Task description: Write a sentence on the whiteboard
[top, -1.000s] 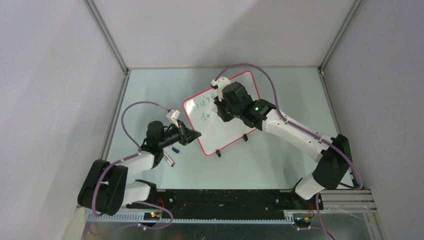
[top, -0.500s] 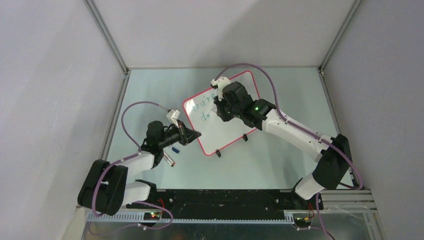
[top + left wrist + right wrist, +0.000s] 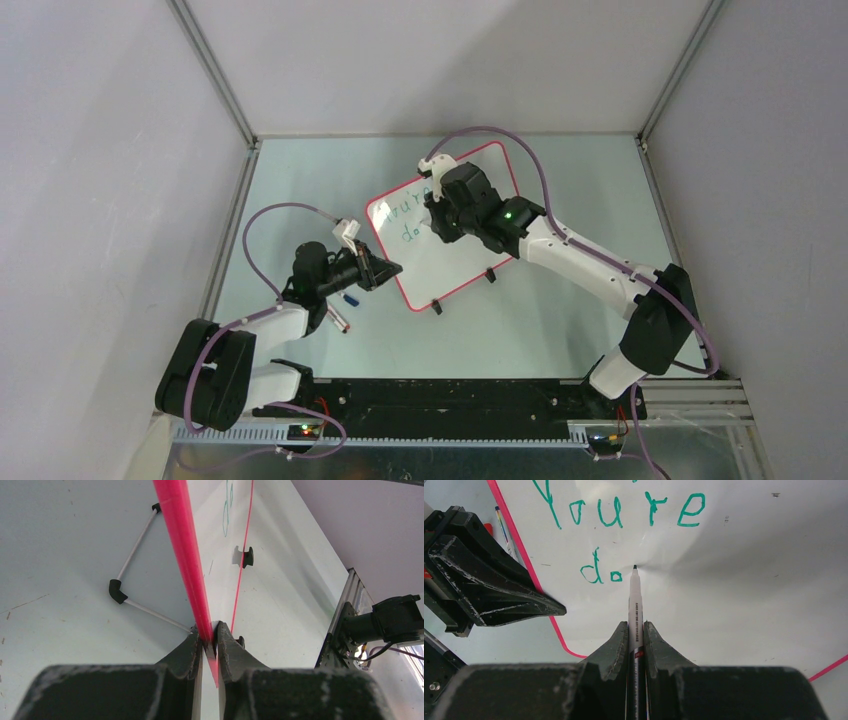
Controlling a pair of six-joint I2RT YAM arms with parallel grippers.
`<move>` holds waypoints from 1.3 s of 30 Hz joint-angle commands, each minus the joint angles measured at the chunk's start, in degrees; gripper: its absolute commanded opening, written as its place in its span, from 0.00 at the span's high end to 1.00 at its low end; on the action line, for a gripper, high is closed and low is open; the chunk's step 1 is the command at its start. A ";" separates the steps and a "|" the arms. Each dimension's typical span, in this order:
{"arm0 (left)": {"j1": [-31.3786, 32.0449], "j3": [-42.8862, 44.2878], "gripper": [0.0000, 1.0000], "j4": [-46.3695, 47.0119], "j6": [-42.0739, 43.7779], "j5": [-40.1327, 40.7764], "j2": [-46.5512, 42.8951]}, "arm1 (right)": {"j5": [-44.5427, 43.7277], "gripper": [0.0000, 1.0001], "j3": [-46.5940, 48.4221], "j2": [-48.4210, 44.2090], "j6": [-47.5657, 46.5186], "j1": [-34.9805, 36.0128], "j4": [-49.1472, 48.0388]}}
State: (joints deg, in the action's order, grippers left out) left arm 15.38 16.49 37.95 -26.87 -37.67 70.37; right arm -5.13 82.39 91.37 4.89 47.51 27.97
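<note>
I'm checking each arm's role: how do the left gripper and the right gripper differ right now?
The left gripper grips the whiteboard by its red-pink rim; the right gripper grips a marker. The left gripper sits at the board's edge; the right gripper is over its face, marker tip beside the green "do". Both are shut on something.

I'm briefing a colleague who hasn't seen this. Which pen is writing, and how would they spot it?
Find the pink-rimmed whiteboard. The marker is the slim white pen clamped in the right gripper, its tip at the board beside the green "do". The other pens lie loose left of the board; only this one is held.
</note>
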 commanded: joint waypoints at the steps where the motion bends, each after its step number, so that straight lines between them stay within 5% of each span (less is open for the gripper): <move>1: 0.07 0.38 0.93 -3.50 5.08 3.86 0.30 | -0.51 1.00 2.82 0.31 -0.25 0.01 -2.32; 39: 0.11 0.38 0.93 -3.59 5.18 3.95 0.34 | -1.41 1.00 1.16 -3.14 -0.10 -0.24 -1.71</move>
State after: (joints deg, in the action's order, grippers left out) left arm 15.38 16.49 37.98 -26.85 -37.69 70.37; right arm -5.76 82.96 91.48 4.89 47.44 27.81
